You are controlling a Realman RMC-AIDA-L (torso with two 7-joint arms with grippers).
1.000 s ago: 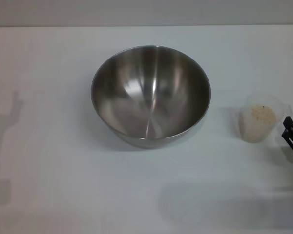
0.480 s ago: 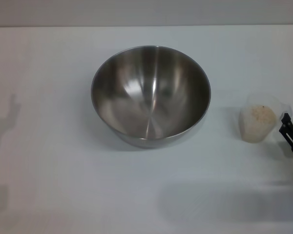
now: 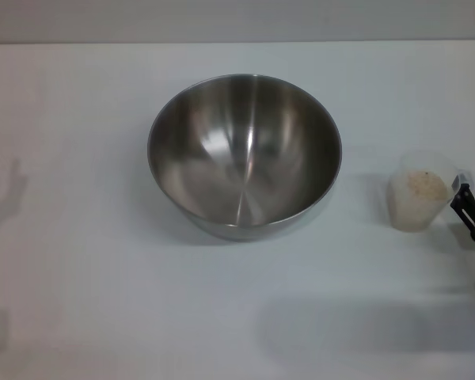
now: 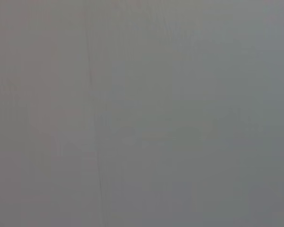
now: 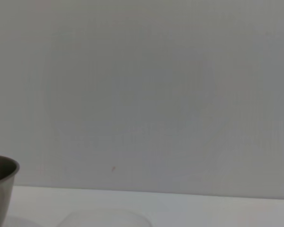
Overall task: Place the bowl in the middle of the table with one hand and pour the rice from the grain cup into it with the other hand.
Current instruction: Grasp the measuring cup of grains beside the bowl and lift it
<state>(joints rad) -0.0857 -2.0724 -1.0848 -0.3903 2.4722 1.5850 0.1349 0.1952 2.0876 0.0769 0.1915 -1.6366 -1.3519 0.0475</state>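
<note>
Right hand [image 3: 471, 214], grip state unclear, is nearing the light, slippery grain cup [image 3: 418, 192], best pinched mid-wall.

Bare table [image 3: 87, 301] all round bowl [image 3: 245, 155] — grain cup [image 3: 416, 198] well apart.

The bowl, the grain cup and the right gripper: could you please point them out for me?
bowl [image 3: 245, 154], head view, on its shiny inside.
grain cup [image 3: 416, 203], head view, on its rice-filled wall.
right gripper [image 3: 469, 211], head view, on its black finger.

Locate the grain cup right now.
In the head view, the grain cup stands upright on the table's right side, between the bowl and the right gripper.
</note>
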